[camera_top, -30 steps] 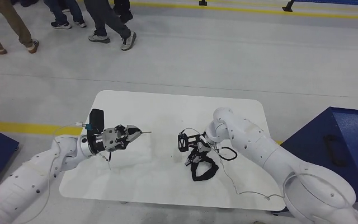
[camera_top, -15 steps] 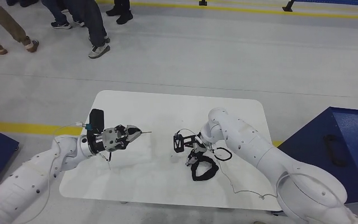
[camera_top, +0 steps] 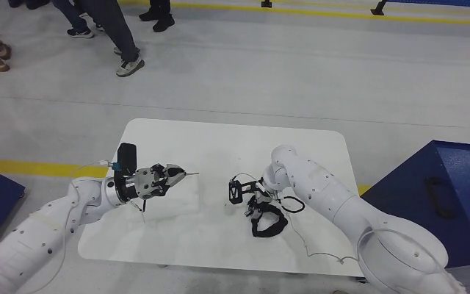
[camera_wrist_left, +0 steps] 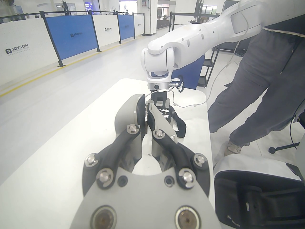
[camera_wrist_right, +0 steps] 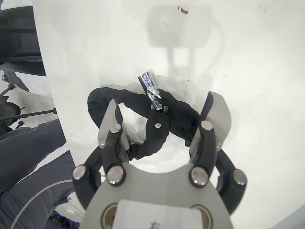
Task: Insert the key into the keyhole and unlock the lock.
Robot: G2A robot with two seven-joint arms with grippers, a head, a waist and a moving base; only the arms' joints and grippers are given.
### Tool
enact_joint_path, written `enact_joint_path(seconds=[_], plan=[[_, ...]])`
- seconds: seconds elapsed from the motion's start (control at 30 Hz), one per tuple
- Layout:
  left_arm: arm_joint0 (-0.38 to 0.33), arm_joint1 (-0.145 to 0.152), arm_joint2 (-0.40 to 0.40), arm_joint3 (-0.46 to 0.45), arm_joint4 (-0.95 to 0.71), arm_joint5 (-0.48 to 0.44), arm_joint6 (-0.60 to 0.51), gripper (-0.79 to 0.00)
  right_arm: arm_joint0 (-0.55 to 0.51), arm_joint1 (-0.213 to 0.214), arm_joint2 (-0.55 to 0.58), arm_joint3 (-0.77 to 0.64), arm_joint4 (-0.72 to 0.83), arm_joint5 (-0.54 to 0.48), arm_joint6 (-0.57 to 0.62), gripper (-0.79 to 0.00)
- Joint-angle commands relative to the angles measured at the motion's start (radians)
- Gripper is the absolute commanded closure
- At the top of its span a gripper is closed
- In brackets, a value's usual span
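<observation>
The lock is being straddled, not yet gripped. The step in hand is judged to be securing it so the keyhole can be presented to the key. To be done well, the right end effector should be closed on the chrome cylinder or on the stiff housing just beside it. The loose cable should be avoided, as it would likely be flexing and letting the cylinder swing while the key is being pushed in. The cylinder axis should be lined up with the key blade before any approach. The keyhole face cannot be made out.

The lock is showing as a black sleeved cable looped over itself, with a short shiny chrome barrel sticking out of the black housing. It is lying on the white worktop, toward its right part, directly under the right end effector. That end effector's jaws are being held wide, with cable passing between them — one finger is looking close to the cable, but contact cannot be told.

Farther out, the key is being pinched in the left end effector — jaws narrow on it. The blade is pointing toward the lock, well apart from it, over the worktop's left part.
</observation>
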Motion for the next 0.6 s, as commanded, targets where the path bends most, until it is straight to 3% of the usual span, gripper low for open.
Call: enact_joint_path(seconds=[0.0, 0.17, 0.27, 0.43, 0.57], plan=[[0.000, 0.000, 0.000, 0.000, 0.000, 0.000, 0.000, 0.000, 0.000, 0.000, 0.000, 0.000, 0.001, 0.000, 0.000, -0.379], [0.000, 0.000, 0.000, 0.000, 0.000, 0.000, 0.000, 0.000, -0.015, -0.005, 0.000, 0.006, -0.048, 0.000, 0.000, -0.148], [0.000, 0.000, 0.000, 0.000, 0.000, 0.000, 0.000, 0.000, -0.015, -0.005, 0.000, 0.006, -0.048, 0.000, 0.000, -0.132], [0.000, 0.000, 0.000, 0.000, 0.000, 0.000, 0.000, 0.000, -0.019, -0.006, 0.000, 0.007, -0.062, 0.000, 0.000, 0.000], [0.000, 0.000, 0.000, 0.000, 0.000, 0.000, 0.000, 0.000, -0.019, -0.006, 0.000, 0.007, -0.062, 0.000, 0.000, 0.000]])
